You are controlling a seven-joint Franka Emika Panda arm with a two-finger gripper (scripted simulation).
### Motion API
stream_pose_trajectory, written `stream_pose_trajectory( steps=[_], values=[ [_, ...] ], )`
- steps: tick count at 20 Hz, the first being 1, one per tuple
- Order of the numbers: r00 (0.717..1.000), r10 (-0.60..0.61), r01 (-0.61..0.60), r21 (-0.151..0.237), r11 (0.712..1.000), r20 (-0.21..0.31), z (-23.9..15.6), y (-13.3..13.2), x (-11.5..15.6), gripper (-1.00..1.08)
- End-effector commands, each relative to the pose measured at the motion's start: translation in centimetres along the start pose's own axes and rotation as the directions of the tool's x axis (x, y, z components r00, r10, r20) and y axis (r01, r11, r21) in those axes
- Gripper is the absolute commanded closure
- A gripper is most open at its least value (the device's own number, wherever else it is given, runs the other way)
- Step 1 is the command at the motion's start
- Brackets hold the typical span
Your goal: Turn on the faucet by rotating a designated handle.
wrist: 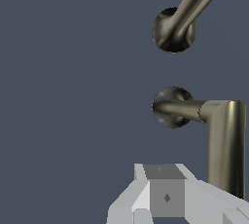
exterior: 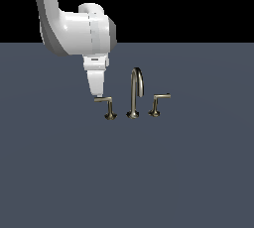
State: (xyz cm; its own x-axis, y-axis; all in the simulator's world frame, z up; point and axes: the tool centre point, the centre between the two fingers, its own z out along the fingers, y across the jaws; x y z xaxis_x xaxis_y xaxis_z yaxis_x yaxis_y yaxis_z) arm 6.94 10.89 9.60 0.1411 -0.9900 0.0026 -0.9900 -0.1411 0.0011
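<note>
Nearest the wrist camera, the gripper (wrist: 168, 196) hovers just beside the handle (exterior: 104, 101) lever's free end, whether touching or how far open I cannot tell, that handle standing on the faucet (exterior: 135, 95) spout's exterior-view left; no writing shows.

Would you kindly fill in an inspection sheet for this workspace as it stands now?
Surface: flat dark blue-grey floor.
Job's things: faucet spout upright; handle juts to the exterior view's left; twin lever juts right.
Clutter: nothing seen.
Gripper: gripper points down at the handle's arm tip; contact and jaw state unclear.
Cables: nothing seen.
Surroundings: black backdrop above the floor.
</note>
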Motion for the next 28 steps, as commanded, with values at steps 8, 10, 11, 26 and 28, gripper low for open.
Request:
stream_pose_trajectory(
  steps=[8,10,11,26,28],
  values=[
    [1.000,0.025,-0.025,0.001,1.000,0.002,0.5,-0.6,0.4,1.08],
    [1.000,0.024,-0.024,0.001,1.000,0.002,0.5,-0.3,0.2,1.08],
    [1.000,0.024,-0.024,0.001,1.000,0.002,0.5,0.0,0.0,1.08],
    [1.000,0.030,-0.030,0.009,1.000,0.003,0.5,3.0,-1.0,1.08],
    [1.000,0.029,-0.029,0.008,1.000,0.003,0.5,3.7,-0.9,1.08]
  ],
)
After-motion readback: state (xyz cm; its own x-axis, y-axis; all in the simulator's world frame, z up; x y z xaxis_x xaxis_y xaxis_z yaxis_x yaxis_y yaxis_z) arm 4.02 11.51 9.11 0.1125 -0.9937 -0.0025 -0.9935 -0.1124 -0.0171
